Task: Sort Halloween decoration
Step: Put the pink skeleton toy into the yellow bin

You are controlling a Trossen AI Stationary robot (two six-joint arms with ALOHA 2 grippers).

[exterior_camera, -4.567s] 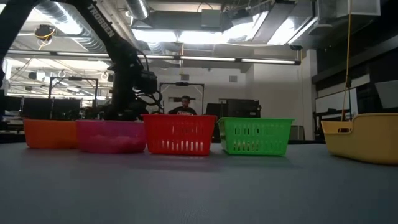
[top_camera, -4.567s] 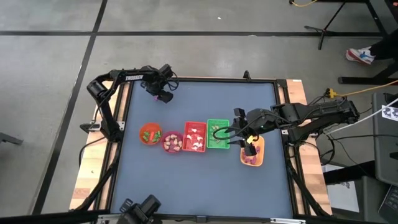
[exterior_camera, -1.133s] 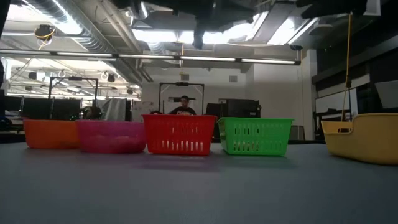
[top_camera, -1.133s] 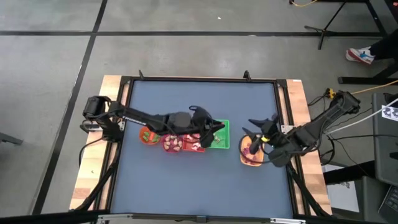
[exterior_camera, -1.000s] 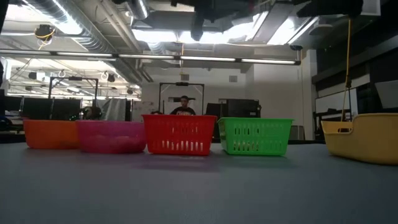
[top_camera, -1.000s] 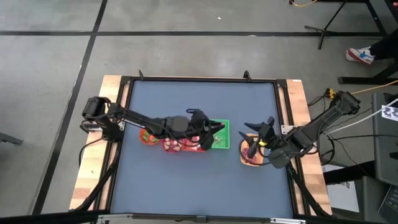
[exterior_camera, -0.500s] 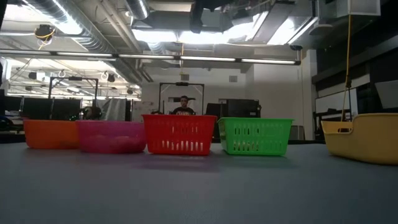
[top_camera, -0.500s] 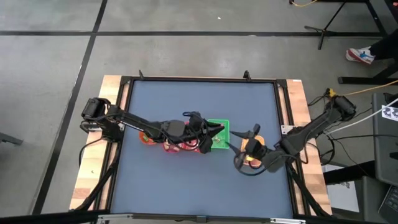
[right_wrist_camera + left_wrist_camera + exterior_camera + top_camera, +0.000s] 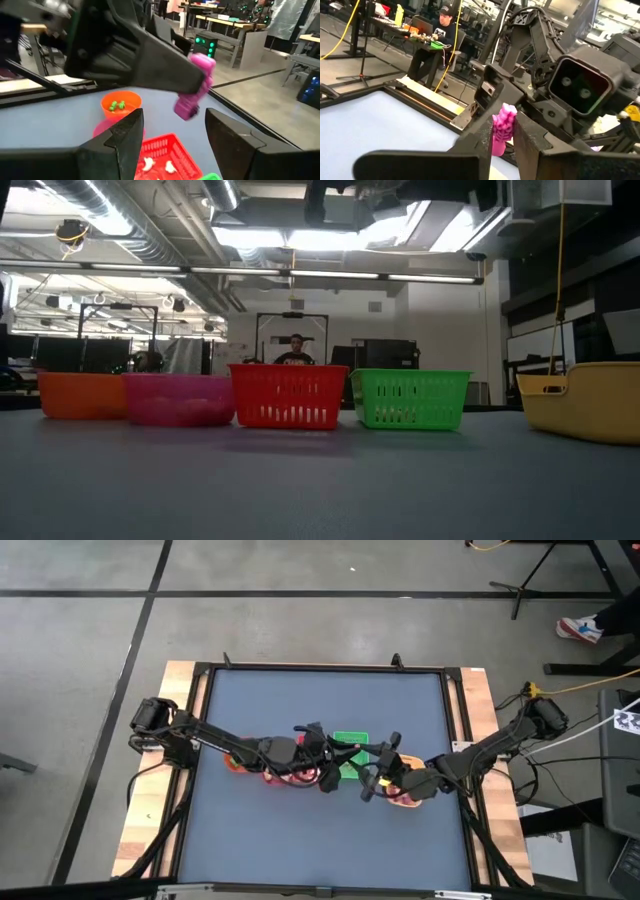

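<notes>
Tabletop's orange bowl (image 9: 120,104) holds green trinkets (image 9: 117,105).

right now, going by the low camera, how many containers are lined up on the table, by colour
orange bowl: 1
pink bowl: 1
red basket: 1
green basket: 1
yellow tub: 1
total: 5
</notes>
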